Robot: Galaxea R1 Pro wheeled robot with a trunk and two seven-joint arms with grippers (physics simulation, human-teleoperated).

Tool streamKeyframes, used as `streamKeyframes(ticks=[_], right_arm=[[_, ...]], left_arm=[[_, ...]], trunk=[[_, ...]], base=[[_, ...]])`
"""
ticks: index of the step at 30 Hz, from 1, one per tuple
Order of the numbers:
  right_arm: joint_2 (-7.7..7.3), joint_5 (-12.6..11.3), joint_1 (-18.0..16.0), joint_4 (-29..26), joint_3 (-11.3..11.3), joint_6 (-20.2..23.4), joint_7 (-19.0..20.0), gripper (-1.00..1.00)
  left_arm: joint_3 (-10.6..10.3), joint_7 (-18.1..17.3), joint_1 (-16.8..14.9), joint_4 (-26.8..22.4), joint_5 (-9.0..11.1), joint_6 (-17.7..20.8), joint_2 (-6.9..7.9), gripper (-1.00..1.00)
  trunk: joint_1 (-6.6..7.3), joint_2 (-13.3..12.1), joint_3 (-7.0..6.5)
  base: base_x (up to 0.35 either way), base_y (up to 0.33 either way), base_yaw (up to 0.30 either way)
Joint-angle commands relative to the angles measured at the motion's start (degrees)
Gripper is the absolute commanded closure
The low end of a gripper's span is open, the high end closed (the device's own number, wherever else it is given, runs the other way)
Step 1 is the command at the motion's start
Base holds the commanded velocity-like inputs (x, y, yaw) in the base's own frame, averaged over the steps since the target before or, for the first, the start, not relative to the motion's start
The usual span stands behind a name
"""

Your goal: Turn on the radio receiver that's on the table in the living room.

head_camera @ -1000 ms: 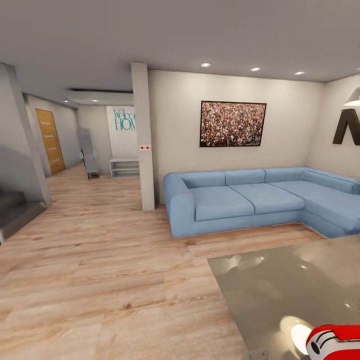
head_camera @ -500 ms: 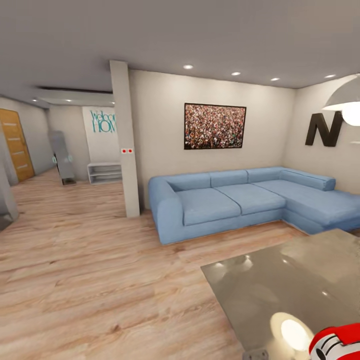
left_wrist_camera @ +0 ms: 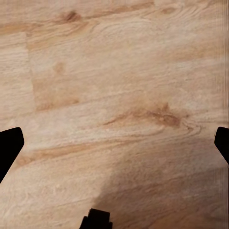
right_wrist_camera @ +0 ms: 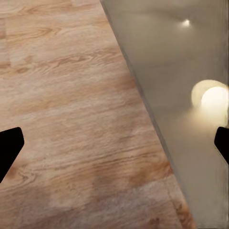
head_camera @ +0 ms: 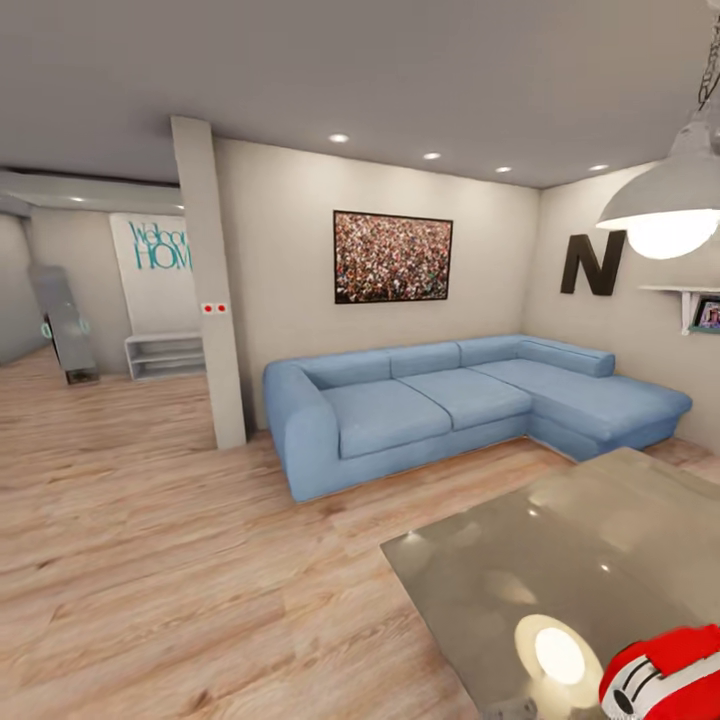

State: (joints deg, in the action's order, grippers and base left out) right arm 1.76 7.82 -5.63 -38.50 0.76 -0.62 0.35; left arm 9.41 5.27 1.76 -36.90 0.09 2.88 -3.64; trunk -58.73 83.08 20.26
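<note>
The red radio receiver [head_camera: 665,678] with white trim lies on the near part of the glossy grey table [head_camera: 560,545], at the lower right corner of the head view, cut off by the frame edge. In the right wrist view my right gripper [right_wrist_camera: 114,145] is open, its dark fingertips [right_wrist_camera: 9,148] far apart, hovering over the wood floor beside the table's edge [right_wrist_camera: 176,76]. In the left wrist view my left gripper [left_wrist_camera: 114,145] is open too, above bare plank floor [left_wrist_camera: 114,95] with nothing between its fingers.
A blue L-shaped sofa [head_camera: 450,400] stands behind the table against the beige wall. A white pillar [head_camera: 210,290] rises at the left of it, with a hallway and a low white shelf [head_camera: 165,355] beyond. A lit pendant lamp [head_camera: 668,205] hangs over the table.
The camera has swung to the right: sofa, pillar and hallway have slid left in the picture and the pendant lamp has come further into view. The radio stays at the lower right corner.
</note>
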Motion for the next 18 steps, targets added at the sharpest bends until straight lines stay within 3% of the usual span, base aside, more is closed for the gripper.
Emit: streamKeyframes(ticks=[1,18], right_arm=[[0.00,0.00,0.00,0.00,0.01,0.00,0.00,-1.00],[0.00,0.09,0.00,0.00,0.03,0.00,0.00,-1.00]], left_arm=[[0.00,0.00,0.00,-0.01,0.00,0.01,0.00,-1.00],[-0.09,0.00,0.00,-0.02,0.09,0.07,-0.22,-1.00]], trunk=[[0.00,0.00,-0.05],[0.00,0.00,-0.23]], base=[[0.005,0.004,-0.247],[0.001,0.000,-0.289]])
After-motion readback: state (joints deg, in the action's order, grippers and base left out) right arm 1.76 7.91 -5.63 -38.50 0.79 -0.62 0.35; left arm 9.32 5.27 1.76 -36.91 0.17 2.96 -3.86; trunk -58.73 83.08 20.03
